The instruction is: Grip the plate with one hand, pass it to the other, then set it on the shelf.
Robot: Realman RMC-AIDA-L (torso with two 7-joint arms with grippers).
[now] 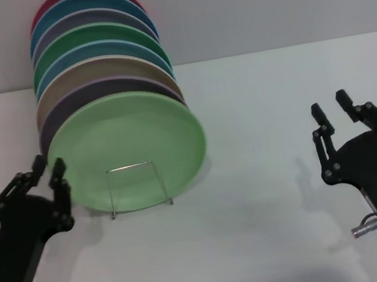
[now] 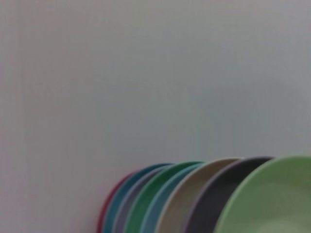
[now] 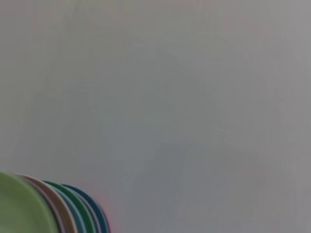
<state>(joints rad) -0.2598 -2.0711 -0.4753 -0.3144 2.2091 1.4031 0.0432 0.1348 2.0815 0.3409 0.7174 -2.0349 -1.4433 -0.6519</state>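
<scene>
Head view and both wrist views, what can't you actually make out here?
- Shelf: head view shows only the front wire loop; the plate and the plates behind it hide the rest.
- Plates behind: only rim slivers show, each overlapped by the next.
- Left wrist view: plate cut off by the edge, blurred; no end effector or shelf visible.
- Right wrist view: plates cut off at the corner; no end effector visible.

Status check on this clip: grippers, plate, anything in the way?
Left gripper open beside plate, empty. Right gripper open, off to the right. Plate upright on shelf, frontmost in the row. Nothing blocking.
</scene>
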